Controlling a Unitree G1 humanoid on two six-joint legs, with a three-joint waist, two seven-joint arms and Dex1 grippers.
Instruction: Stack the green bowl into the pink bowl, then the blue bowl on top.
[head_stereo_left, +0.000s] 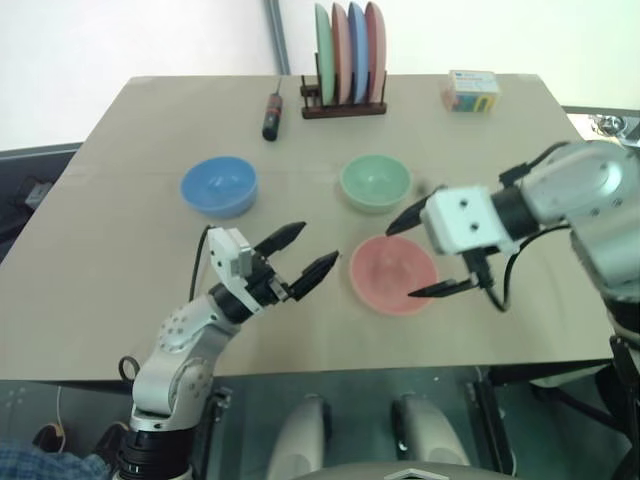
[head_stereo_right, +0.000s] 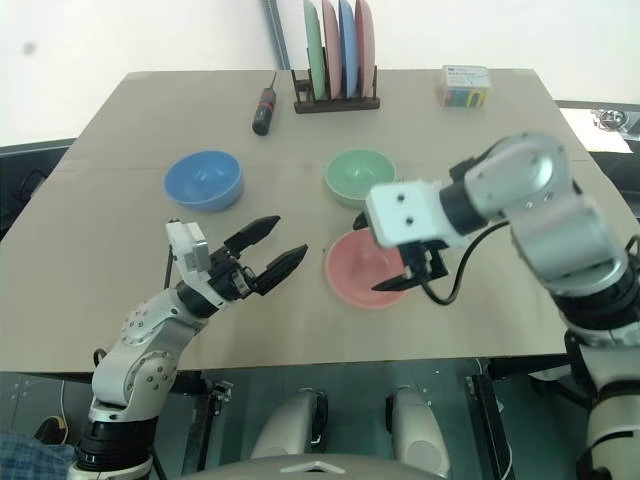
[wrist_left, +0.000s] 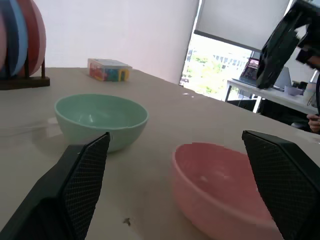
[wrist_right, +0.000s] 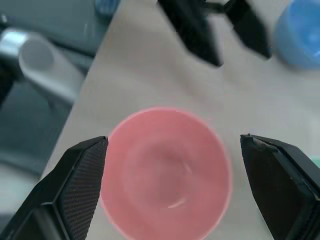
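Observation:
The pink bowl (head_stereo_left: 392, 273) sits empty near the table's front edge, right of centre. Behind it stands the green bowl (head_stereo_left: 375, 182), also empty and apart from it. At the left of the table is the blue bowl (head_stereo_left: 219, 186). My right gripper (head_stereo_left: 401, 262) hovers above the pink bowl (wrist_right: 167, 172), pointing leftward and down, open and holding nothing. To the left of the pink bowl my left gripper (head_stereo_left: 318, 245) is open and empty, aimed toward the green bowl (wrist_left: 100, 117) and the pink bowl (wrist_left: 220, 185).
A wooden rack (head_stereo_left: 343, 108) with several coloured plates stands at the back centre. A dark screwdriver (head_stereo_left: 271, 115) lies to its left, and a small colourful box (head_stereo_left: 472, 90) sits at the back right. The table's front edge (head_stereo_left: 300, 378) runs close below both grippers.

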